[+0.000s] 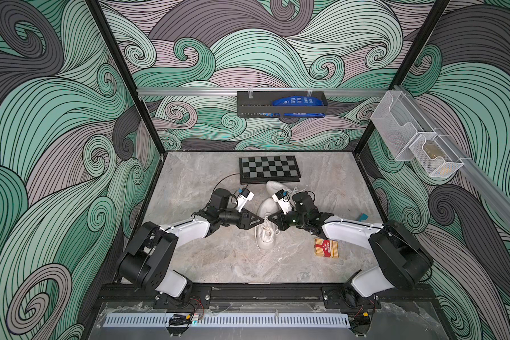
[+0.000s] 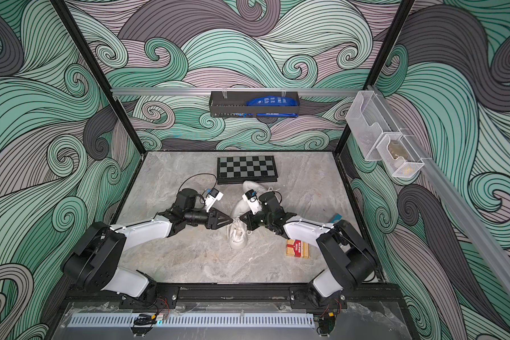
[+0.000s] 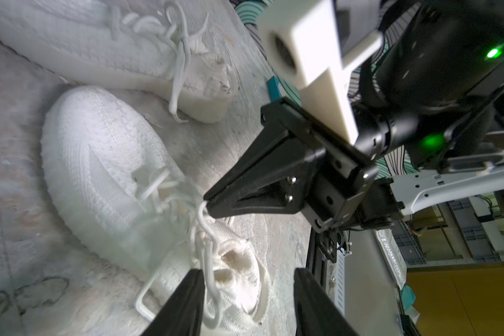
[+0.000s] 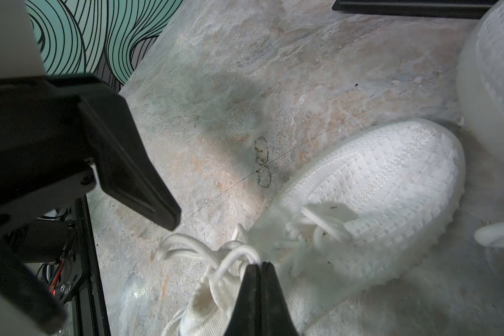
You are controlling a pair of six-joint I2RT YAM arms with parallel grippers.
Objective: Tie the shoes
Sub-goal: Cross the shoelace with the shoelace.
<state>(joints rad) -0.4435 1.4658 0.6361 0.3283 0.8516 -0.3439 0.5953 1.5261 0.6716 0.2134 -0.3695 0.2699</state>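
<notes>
Two white knit shoes lie mid-table. The near shoe (image 1: 265, 235) (image 3: 99, 163) (image 4: 376, 180) has its heel toward the front edge. The far shoe (image 1: 274, 186) (image 3: 85, 43) lies behind it, partly hidden by the right arm. Both grippers meet over the near shoe's laces. My right gripper (image 4: 259, 264) (image 1: 269, 219) is shut, pinching a loop of that shoe's lace (image 4: 230, 261) at its tip. My left gripper (image 3: 248, 293) (image 1: 262, 220) stands open beside it. A lace strand (image 3: 207, 261) hangs against one of its fingers (image 3: 192, 293), with nothing clamped.
A folded chessboard (image 1: 268, 167) lies behind the shoes at the back. A red box (image 1: 326, 248) sits front right under the right arm, with a small teal piece (image 1: 362, 217) beyond it. A black wall basket (image 1: 280, 104) and wire baskets (image 1: 409, 135) hang above the table.
</notes>
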